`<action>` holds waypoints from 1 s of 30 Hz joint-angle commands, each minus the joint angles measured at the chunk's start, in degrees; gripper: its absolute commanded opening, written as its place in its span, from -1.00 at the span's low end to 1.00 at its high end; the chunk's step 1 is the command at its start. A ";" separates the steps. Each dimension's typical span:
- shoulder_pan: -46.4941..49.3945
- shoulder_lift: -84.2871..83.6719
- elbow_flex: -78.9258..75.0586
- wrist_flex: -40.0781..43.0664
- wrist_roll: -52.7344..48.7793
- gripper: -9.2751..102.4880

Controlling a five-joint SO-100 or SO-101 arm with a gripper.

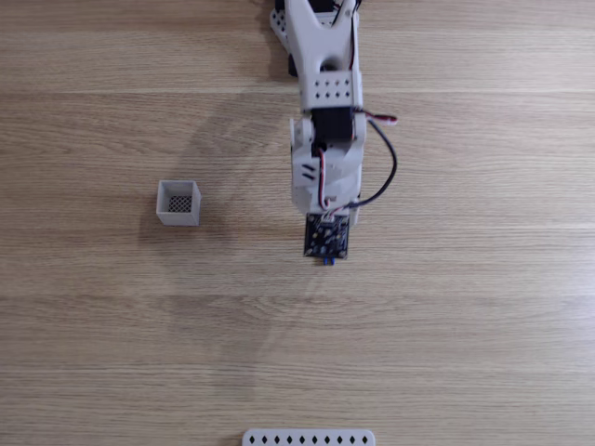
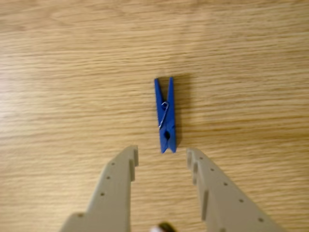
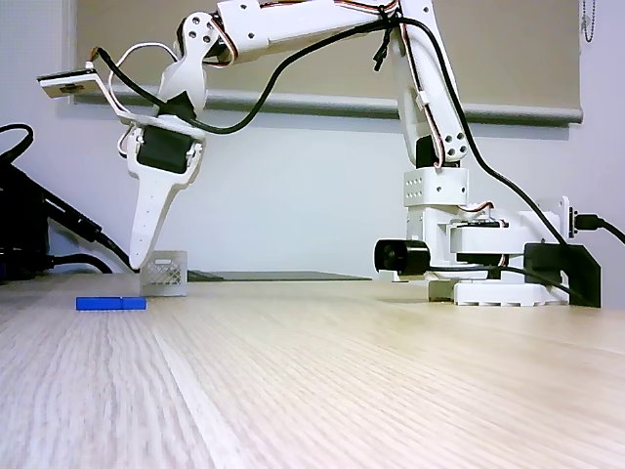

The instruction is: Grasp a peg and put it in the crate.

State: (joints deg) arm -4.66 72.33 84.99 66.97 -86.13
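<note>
Blue peg [image 2: 165,116] lies flat on the wooden surface [image 2: 58,72] at the wrist view's centre, just above the spread, empty pincer [image 2: 161,157]. White crate [image 1: 178,203] stands well apart, left of centre in a fixed view.

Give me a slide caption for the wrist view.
Open claw poised just short of a blue clothespin lying flat on the wooden table.

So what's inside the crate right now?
Nothing that shows. From above, the crate shows only its dark perforated bottom. The peg lies flat on the table, ahead of the open fingers. In the low side view, the walls hide the crate's inside.
</note>
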 commanded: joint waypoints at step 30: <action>2.11 -6.33 -9.93 -0.70 0.18 -0.88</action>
State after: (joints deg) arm -3.25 64.07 79.10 66.97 -86.48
